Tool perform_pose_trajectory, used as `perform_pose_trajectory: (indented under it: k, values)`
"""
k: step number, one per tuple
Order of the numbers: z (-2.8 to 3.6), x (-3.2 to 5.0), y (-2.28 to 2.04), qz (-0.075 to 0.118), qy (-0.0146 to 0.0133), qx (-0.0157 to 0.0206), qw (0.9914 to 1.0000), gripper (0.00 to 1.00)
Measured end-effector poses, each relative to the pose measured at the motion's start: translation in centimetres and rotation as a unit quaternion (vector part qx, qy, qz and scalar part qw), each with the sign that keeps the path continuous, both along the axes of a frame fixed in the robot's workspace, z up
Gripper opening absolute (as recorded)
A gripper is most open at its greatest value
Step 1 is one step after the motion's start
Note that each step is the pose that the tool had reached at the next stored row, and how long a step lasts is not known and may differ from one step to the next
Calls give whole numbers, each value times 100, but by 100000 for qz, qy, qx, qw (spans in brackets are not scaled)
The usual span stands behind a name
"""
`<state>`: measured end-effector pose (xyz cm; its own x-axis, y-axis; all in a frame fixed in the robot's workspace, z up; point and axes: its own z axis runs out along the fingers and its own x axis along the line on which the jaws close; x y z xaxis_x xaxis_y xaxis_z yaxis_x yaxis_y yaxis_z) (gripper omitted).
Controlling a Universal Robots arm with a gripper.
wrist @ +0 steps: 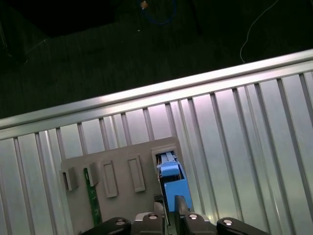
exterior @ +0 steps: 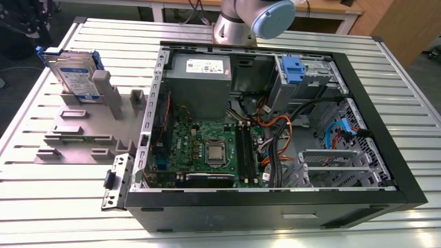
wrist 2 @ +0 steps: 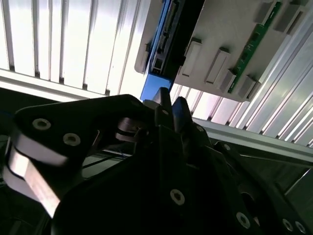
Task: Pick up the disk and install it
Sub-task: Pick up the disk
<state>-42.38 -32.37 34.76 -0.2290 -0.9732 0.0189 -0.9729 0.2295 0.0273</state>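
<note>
The disk (exterior: 72, 75) stands on edge in a slot of the grey holder (exterior: 76, 137) on the exterior view's left, its white-and-blue label facing out and blue frame round it. In both wrist views I look down on its thin blue-framed edge (wrist: 171, 183) (wrist 2: 165, 46). My gripper (wrist: 169, 206) (wrist 2: 171, 102) hangs just above that edge, apart from it, with the fingertips (wrist 2: 163, 98) together and nothing between them.
The open computer case (exterior: 386, 155) lies on the slatted metal table (exterior: 55, 196), showing motherboard, grey power supply (exterior: 200, 77) and a metal cage with a blue tab (exterior: 293, 70). A green memory stick (wrist: 93, 196) rests in the holder. The table edge (wrist: 146, 93) runs close behind the holder.
</note>
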Motion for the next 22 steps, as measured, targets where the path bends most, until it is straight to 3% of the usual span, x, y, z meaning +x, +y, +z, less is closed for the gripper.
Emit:
perform_pose_trajectory:
  k: [5, 6, 8, 10, 11, 17, 22]
  values:
    - [-75, -7, 2, 579, -178, 9, 99998, 41]
    - [-85, -12, 4, 688, -184, 22, 99997, 41]
    - [-103, -18, 11, 1062, -181, 63, 99994, 53]
    - [-126, -19, 19, 1784, -199, 73, 99984, 53]
    - [-140, -19, 20, 2240, -204, 74, 99975, 59]
    - [-219, -21, 21, 6224, -213, 398, 99805, 59]
    - [-306, -61, 21, 7236, -265, 573, 99736, 59]
